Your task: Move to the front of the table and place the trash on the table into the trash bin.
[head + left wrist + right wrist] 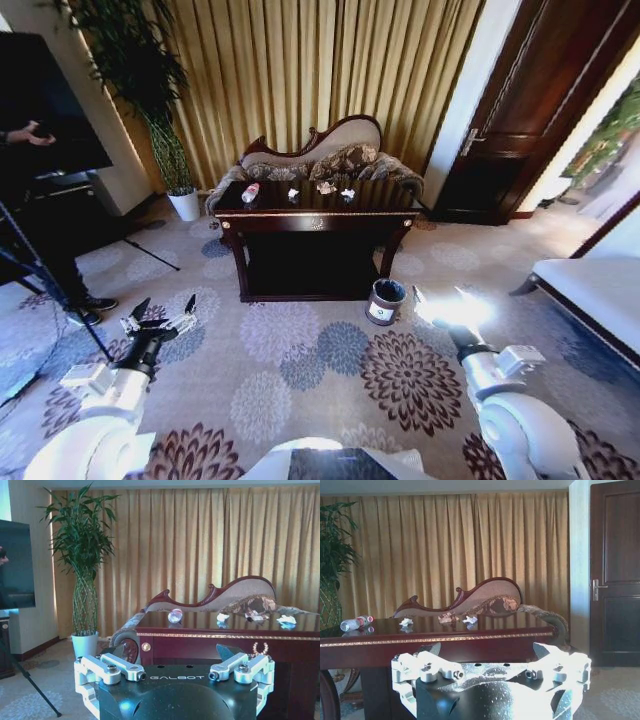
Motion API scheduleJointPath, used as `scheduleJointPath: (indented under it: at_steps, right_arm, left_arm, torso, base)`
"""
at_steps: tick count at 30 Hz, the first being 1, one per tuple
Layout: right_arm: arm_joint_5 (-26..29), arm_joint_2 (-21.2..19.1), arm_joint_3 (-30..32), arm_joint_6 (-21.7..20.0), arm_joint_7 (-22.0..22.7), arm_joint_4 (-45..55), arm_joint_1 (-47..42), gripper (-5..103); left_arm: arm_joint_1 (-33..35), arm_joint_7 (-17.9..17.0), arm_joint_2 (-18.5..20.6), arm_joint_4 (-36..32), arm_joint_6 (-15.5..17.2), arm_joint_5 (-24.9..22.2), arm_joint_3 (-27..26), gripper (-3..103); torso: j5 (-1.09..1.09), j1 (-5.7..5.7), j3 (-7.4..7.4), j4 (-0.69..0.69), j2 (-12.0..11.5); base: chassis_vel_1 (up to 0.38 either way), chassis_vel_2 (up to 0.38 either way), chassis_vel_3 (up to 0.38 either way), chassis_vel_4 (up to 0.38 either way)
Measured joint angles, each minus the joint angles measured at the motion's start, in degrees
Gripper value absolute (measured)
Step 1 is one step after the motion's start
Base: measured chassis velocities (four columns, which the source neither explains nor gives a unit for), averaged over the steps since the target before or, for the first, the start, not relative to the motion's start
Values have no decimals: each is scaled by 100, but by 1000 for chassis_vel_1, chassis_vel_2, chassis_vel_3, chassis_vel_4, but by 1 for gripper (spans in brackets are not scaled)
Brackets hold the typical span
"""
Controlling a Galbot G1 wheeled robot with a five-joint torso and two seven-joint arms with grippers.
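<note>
Still far from the worktop, both my end effectors, left and right, are apart and empty; the bottle at its left edge could roll off if bumped

Readable: "GALBOT" in pale capitals on the glossy black wrist housing between the left jaws. Pale label on the small round dark bin and red-white label on the clear plastic bottle: too small to read.
</note>
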Motion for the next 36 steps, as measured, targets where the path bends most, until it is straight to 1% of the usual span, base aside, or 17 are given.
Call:
scheduleJointPath:
  at_steps: [3, 5, 7, 9, 13, 16, 21, 26, 36]
  right_arm:
    - [0, 0, 0, 1, 0, 0, -1, 100]
    - [1, 3, 4, 1, 0, 0, -2, 100]
    - [1, 7, 9, 1, 0, 0, -3, 100]
    - [1, 14, 11, 2, 0, 0, -4, 100]
    - [2, 16, 8, 3, 0, 2, -1, 100]
    - [2, 18, -2, 3, 0, 14, 1, 100]
    - [2, 19, -6, 3, 1, 25, -5, 100]
    - [-1, 49, -13, 3, 1, 38, -24, 100]
    - [-4, 34, -13, 3, 2, 67, -27, 100]
  left_arm:
    - [0, 0, -4, -1, 0, 1, 6, 100]
    - [-4, 0, -4, -9, 0, 4, 11, 100]
    - [-9, 0, -2, -17, 0, 5, 14, 100]
    - [-18, 0, 7, -22, 2, 5, 22, 100]
    - [-23, 0, 11, -24, 5, 5, 29, 100]
    - [-22, 0, 12, -29, 7, 6, 30, 100]
    - [-2, 0, 8, -38, 7, 7, 30, 100]
    - [3, 0, 9, -47, 9, 9, 30, 100]
    - [-7, 0, 2, -69, 13, 9, 46, 100]
  torso:
    - [-3, 0, 0, 2, -1]
    - [0, 1, 1, 3, 0]
    - [2, 0, 0, 2, 0]
    - [-1, -1, 0, 0, 1]
    - [0, 0, 0, 0, 1]
    - [1, -1, 0, 3, 1]
    - [0, 0, 0, 0, 1]
    - [0, -1, 0, 2, 1]
    - [1, -1, 0, 0, 1]
  base:
    - [-201, 234, 228, -232]
    - [-154, 248, 175, -202]
    - [-185, 220, 164, -245]
    - [-238, 206, 177, -236]
    - [-200, 190, 215, -215]
    - [-246, 217, 266, -243]
    - [-224, 202, 231, -235]
    - [-175, 193, 202, -180]
    - [-204, 176, 192, -189]
